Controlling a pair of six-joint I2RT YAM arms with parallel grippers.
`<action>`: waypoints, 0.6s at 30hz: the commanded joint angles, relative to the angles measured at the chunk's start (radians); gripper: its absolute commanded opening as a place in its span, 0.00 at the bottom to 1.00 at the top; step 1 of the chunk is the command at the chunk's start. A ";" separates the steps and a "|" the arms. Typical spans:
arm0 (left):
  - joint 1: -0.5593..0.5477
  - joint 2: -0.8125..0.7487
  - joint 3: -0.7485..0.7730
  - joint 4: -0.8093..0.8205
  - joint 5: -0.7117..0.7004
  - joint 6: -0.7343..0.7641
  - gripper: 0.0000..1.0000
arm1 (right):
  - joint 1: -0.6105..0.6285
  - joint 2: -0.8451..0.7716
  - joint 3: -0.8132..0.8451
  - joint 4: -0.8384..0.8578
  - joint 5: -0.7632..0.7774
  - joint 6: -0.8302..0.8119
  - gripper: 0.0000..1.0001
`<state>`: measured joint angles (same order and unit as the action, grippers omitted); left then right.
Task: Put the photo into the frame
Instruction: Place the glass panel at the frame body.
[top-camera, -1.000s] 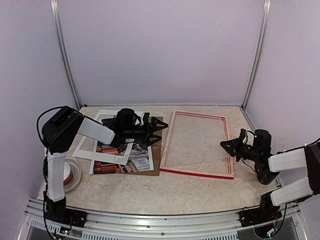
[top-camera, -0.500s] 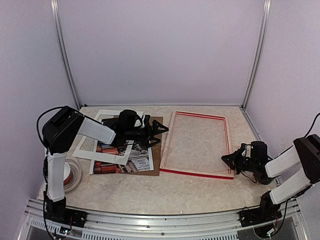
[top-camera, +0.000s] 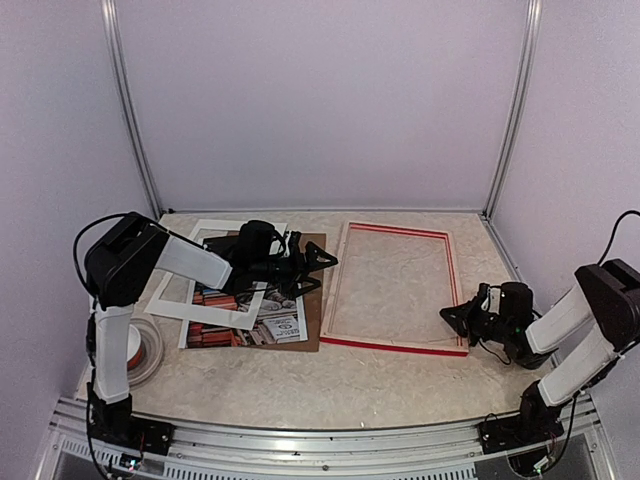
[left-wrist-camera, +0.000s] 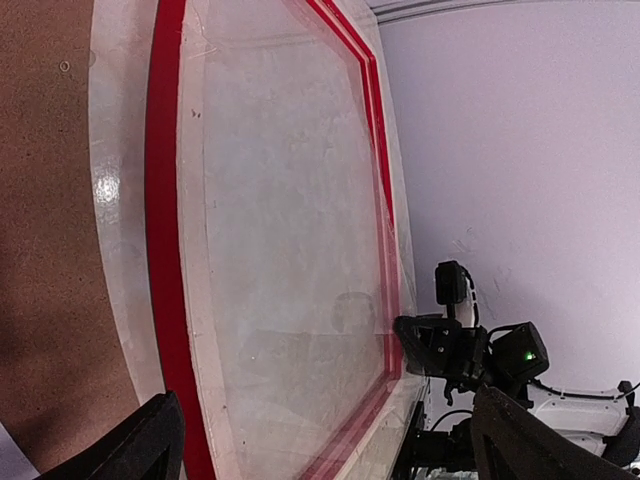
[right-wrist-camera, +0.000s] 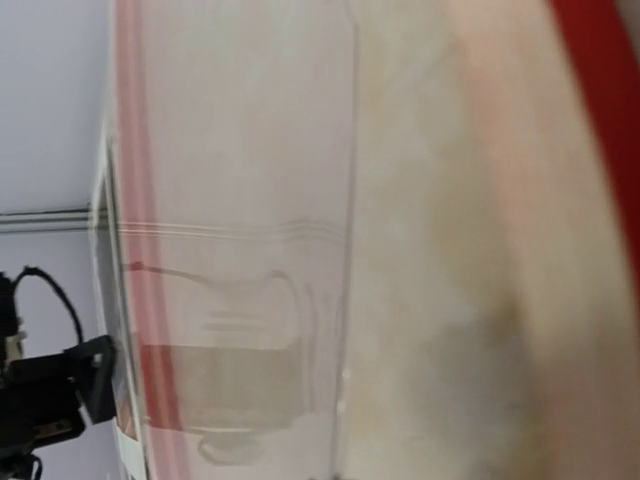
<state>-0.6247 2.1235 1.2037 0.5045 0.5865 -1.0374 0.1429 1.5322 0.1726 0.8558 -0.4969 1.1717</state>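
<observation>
At frame near-rt corner, rt gripper closed; L gripper spread wide.

The frame is red, with pale wood inside. The photo shows colourful book stripes. The mat board is white, the backing board brown, the counter marbled beige.

Most of the photo under white mat and left arm; frame blurry up close.
</observation>
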 joint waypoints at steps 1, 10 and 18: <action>-0.009 -0.004 0.027 0.001 -0.002 0.019 0.99 | -0.006 -0.089 0.018 -0.041 0.009 -0.069 0.00; -0.010 0.008 0.025 0.017 0.005 0.006 0.99 | -0.005 -0.192 -0.015 -0.042 0.024 -0.093 0.00; -0.010 0.005 0.026 0.019 0.009 0.004 0.99 | -0.006 -0.170 0.014 -0.097 0.073 -0.113 0.00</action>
<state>-0.6258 2.1235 1.2037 0.5064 0.5873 -1.0389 0.1429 1.3464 0.1703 0.7780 -0.4610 1.0885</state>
